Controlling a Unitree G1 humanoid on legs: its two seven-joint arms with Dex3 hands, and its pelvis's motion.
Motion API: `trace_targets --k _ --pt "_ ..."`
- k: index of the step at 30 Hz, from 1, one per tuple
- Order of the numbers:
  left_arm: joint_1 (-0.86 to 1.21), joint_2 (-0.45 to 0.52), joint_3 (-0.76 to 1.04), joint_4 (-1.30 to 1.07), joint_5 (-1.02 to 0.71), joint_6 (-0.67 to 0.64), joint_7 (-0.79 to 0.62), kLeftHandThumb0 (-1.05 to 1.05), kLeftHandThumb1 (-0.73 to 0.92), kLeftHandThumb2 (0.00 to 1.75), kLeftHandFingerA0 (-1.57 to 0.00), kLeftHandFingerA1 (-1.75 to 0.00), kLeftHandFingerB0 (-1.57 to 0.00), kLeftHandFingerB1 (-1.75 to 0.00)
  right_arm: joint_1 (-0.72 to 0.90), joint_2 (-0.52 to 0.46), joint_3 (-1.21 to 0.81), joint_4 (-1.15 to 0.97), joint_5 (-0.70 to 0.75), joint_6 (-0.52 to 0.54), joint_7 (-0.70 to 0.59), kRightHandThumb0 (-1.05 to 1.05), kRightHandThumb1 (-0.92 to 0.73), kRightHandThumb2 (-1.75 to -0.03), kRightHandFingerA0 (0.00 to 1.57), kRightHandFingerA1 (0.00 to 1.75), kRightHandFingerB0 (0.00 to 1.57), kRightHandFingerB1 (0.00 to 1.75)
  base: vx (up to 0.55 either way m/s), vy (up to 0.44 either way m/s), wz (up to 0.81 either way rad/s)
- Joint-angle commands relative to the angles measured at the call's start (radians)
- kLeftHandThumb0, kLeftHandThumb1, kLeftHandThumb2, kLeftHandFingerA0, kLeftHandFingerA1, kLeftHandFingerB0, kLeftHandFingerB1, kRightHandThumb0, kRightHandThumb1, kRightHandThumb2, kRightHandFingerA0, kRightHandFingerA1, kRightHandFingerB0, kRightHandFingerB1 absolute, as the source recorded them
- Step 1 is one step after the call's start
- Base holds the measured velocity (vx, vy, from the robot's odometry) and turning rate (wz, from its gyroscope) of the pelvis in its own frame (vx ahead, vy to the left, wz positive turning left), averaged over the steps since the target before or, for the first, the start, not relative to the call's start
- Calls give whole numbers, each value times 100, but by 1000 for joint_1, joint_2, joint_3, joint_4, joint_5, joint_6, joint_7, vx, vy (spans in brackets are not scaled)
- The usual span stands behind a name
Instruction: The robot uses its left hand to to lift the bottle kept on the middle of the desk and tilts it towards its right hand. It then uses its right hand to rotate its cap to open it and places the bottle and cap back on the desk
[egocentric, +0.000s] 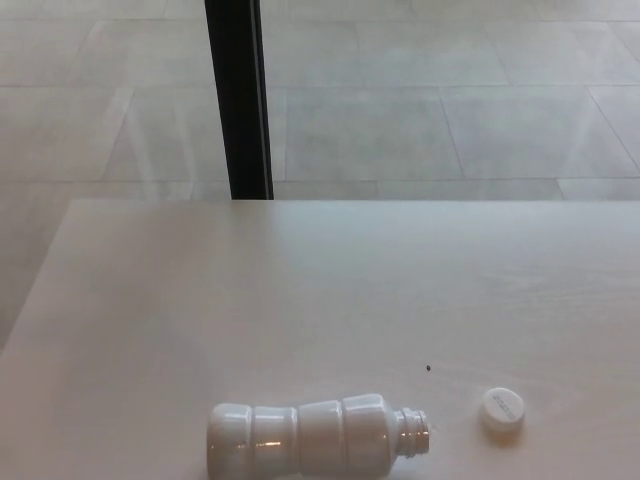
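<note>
The scene is bright and evenly lit by soft, diffuse light with a pale, washed-out cast. The worktop (330, 290) is a muted light grey, its grain faint. Shadows are weak: a soft smudge lies under the bottle (315, 437) and beside the cap (501, 410). A small highlight glints on the bottle's ribbed side. Faint slanting streaks of reflection cross the floor (430, 90). Focus is slightly soft throughout, and the black post (238, 95) has clean edges.
</note>
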Motion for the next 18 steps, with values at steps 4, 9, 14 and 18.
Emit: trace_targets --k 4,9,14,18 --pt "82 45 498 618 -415 -301 422 -49 91 69 0 -1 0 0 -137 186 -473 569 594 252 -139 -59 -77 -64 0 30 0 39 0 0 0" --pt "73 57 458 670 -377 -308 368 -67 85 92 0 -36 0 -20 -133 207 -427 571 541 247 -94 -57 -76 -63 0 38 0 39 0 0 0" --pt "77 65 416 715 -341 -334 320 -63 89 72 -1 -60 -1 -22 -119 223 -384 592 489 217 -74 -57 -71 -62 0 44 3 41 0 0 0" --pt "74 71 369 750 -316 -348 262 -71 68 104 -5 -60 0 -36 -121 218 -376 614 489 199 -43 -56 -71 -63 0 43 3 43 0 0 0"
